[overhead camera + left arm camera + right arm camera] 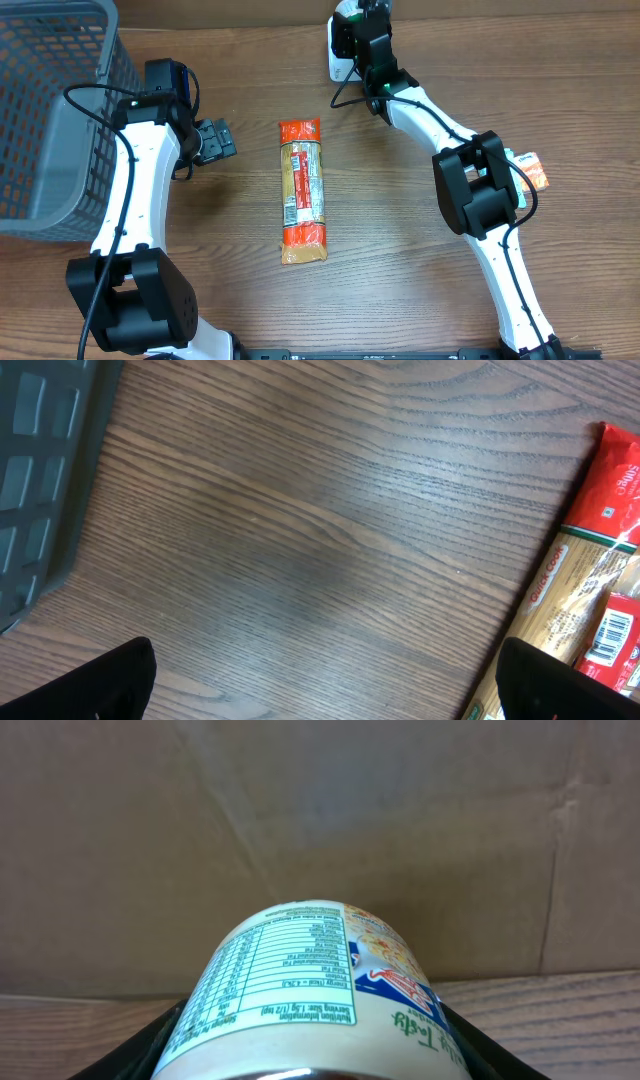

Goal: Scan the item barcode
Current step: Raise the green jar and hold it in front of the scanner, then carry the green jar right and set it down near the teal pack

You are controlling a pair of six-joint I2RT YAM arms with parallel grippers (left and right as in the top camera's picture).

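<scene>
A cream-coloured jar with a green nutrition table on its label lies between the black fingers of my right gripper, which is shut on it. Overhead, that gripper is at the table's far edge with the white jar showing beside it. No barcode shows on the jar. My left gripper hovers open and empty left of a long red and tan pasta packet. In the left wrist view the open left gripper is over bare wood, and the packet shows a barcode label.
A grey mesh basket fills the left back corner, close to the left arm. A small orange and white packet lies at the right, by the right arm's elbow. A brown cardboard wall stands behind the table.
</scene>
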